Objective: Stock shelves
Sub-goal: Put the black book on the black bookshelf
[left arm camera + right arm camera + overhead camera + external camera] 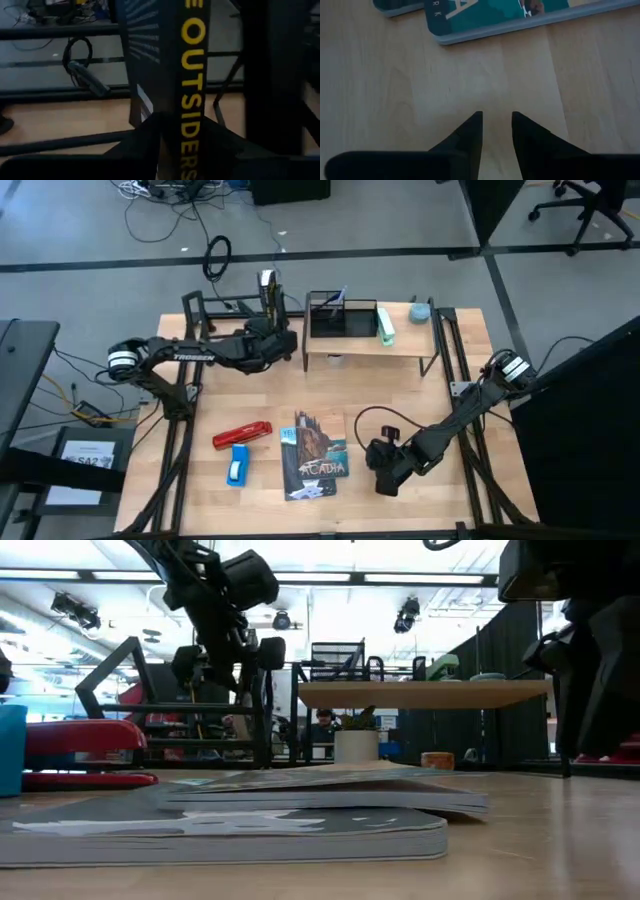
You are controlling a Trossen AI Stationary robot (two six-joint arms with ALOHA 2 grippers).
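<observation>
Jaws clamped on book (192, 90), arm outstretched.

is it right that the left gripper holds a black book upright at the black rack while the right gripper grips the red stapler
Not quite. The left gripper does hold the black book upright at the black rack, but the right gripper holds nothing. The right wrist view shows it over bare table near the Acadia book; the high view shows the red stapler lying apart.

Illumination: bright overhead ceiling strips (300, 578), even, soft shadows. Left wrist view blurred; low-view foreground book (230, 825) defocused.
</observation>
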